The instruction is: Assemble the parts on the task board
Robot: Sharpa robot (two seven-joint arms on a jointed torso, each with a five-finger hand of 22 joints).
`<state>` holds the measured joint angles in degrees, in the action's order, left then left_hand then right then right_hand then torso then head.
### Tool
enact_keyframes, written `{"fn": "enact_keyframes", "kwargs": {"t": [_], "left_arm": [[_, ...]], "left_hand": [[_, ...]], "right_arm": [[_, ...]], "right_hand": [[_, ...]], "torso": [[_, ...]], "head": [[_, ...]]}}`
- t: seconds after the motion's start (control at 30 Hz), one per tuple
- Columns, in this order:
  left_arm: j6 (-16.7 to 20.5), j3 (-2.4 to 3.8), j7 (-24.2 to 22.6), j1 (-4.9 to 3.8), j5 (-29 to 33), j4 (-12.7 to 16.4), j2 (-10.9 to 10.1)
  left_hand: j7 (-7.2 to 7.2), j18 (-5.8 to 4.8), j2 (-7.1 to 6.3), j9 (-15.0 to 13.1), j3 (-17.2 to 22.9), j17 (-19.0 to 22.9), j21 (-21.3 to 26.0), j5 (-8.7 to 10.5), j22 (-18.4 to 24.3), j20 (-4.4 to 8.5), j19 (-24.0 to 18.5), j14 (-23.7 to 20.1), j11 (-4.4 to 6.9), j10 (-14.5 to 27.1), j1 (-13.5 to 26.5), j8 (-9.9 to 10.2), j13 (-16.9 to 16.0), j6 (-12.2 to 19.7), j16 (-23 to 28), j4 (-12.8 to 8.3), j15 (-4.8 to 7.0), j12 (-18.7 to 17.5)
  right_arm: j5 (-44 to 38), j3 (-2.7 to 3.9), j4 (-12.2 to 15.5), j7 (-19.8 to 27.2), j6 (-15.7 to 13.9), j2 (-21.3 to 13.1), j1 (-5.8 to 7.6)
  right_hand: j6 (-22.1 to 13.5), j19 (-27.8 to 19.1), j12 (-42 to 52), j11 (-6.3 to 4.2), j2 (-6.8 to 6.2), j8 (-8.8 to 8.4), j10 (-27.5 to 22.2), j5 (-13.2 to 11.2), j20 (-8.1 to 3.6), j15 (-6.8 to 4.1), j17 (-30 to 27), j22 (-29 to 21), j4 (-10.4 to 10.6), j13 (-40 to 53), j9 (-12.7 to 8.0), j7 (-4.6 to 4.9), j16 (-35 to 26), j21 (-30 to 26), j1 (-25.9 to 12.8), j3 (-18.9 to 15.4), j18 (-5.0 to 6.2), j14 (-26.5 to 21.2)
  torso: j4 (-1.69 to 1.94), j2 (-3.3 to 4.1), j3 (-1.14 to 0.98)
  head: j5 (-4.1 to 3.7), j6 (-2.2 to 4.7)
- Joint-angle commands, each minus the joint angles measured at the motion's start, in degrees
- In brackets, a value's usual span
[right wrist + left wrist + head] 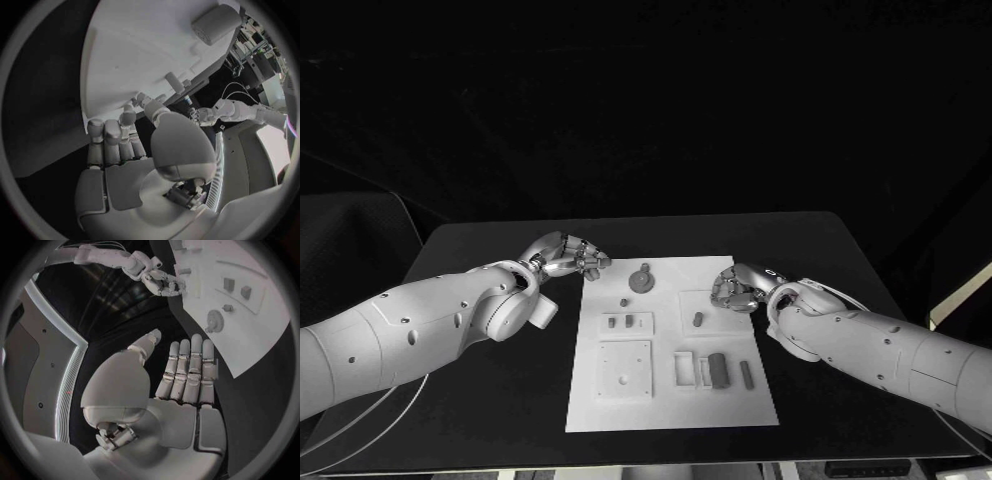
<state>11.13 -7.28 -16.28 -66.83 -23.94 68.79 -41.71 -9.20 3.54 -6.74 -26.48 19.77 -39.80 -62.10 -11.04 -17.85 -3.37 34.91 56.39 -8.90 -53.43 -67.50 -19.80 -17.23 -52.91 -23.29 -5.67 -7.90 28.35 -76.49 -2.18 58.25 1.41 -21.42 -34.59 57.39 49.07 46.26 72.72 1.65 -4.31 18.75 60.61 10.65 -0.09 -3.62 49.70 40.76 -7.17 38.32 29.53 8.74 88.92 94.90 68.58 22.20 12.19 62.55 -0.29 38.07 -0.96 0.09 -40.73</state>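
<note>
The white task board (672, 400) lies in the middle of the black table. A grey round part with a short stem (642, 280) sits near the board's far edge, and a small grey peg (697, 319) stands on a raised square. Two dark blocks (718, 368) lie in the near right area. My left hand (567, 255) hovers just off the board's far left corner, its fingers (187, 370) straight and together, holding nothing. My right hand (737, 287) hangs at the board's right edge beside the peg, its fingers (112, 140) empty.
Two small pieces (620, 322) stand in a low block at the board's left, with a square plate (626, 370) nearer me. Bare black table surrounds the board. The left wrist view shows the round part (214, 320) on the board (262, 340); the right wrist view shows a grey cylinder (215, 22).
</note>
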Motion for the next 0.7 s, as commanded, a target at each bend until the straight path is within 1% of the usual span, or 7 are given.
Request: {"fn": "enact_keyframes", "kwargs": {"t": [0.03, 0.3, 0.7], "left_arm": [[-0.69, 0.04, -0.22, -0.04, 0.41, 0.19, 0.02], [-0.70, 0.04, -0.11, -0.04, 0.41, 0.28, -0.13], [-0.89, 0.04, 0.05, -0.04, 0.41, 0.21, -0.12]], "left_hand": [[0.13, 0.28, 0.21, -0.06, -0.21, 0.07, 0.21, 0.07, -0.03, 0.05, -0.27, -0.43, 0.07, 0.36, 0.45, 0.36, 0.07, 0.40, 0.25, 0.05, 0.06, -0.36], [0.13, 0.27, 0.25, -0.06, -0.20, 0.09, 0.23, 0.06, -0.04, 0.05, -0.31, -0.44, 0.07, 0.36, 0.46, 0.35, 0.06, 0.40, 0.31, 0.07, 0.06, -0.40], [0.13, 0.26, 0.27, -0.07, -0.20, 0.11, 0.25, 0.06, -0.04, 0.05, -0.34, -0.45, 0.07, 0.36, 0.47, 0.35, 0.05, 0.39, 0.36, 0.08, 0.05, -0.44]], "right_arm": [[-0.26, -0.13, -0.05, 0.22, 1.05, 0.17, -0.39], [-0.42, -0.13, -0.38, -0.11, 1.23, 0.39, -0.47], [-0.45, -0.13, -0.49, -0.12, 1.23, 0.58, -0.50]], "right_hand": [[0.65, 0.59, 0.21, 0.06, -0.19, 0.29, 0.54, 0.17, 0.05, -0.09, 0.07, -0.09, 0.14, -0.06, 0.08, 0.47, 0.19, 7.41, 0.81, 0.71, 2.14, 0.46], [1.14, 0.68, 0.28, 0.04, -0.19, 0.50, 0.66, 0.17, 0.07, -0.10, 0.09, -0.08, 0.25, -0.09, 0.15, 0.42, 0.25, 7.45, 1.00, 1.13, 2.14, 0.54], [1.25, 0.69, 0.30, 0.04, -0.29, 0.54, 0.69, 0.16, 0.08, -0.10, 0.10, -0.07, 0.25, -0.09, 0.16, 0.42, 0.27, 7.47, 1.02, 1.21, 2.13, 0.56]], "torso": [[-0.01, 0.04, 0.01], [-0.03, 0.07, 0.02], [-0.05, 0.05, 0.01]], "head": [[-0.02, -0.16], [-0.01, -0.42], [0.00, -0.49]]}}
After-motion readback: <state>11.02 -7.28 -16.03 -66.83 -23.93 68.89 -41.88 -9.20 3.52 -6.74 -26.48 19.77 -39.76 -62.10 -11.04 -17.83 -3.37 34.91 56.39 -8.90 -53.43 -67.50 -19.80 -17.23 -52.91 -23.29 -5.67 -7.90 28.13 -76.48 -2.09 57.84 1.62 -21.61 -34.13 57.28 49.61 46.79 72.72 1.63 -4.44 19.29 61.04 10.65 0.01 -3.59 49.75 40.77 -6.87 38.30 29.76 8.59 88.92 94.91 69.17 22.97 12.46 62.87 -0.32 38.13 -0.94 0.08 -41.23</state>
